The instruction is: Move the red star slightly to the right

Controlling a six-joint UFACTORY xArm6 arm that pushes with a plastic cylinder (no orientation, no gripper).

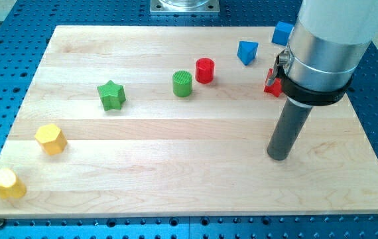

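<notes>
The red star (pixel 271 84) lies near the board's right side, partly hidden behind the arm's silver body; its left half shows. My tip (pixel 278 157) rests on the board well below the red star, toward the view's bottom. It touches no block.
A wooden board (pixel 176 172) holds a red cylinder (pixel 204 70), a green cylinder (pixel 182 83), a green star (pixel 111 95), a blue triangular block (pixel 247 52), a blue cube (pixel 282 32), a yellow hexagon (pixel 50 139) and a yellow heart (pixel 6 184). The arm's body (pixel 325 46) covers the top right corner.
</notes>
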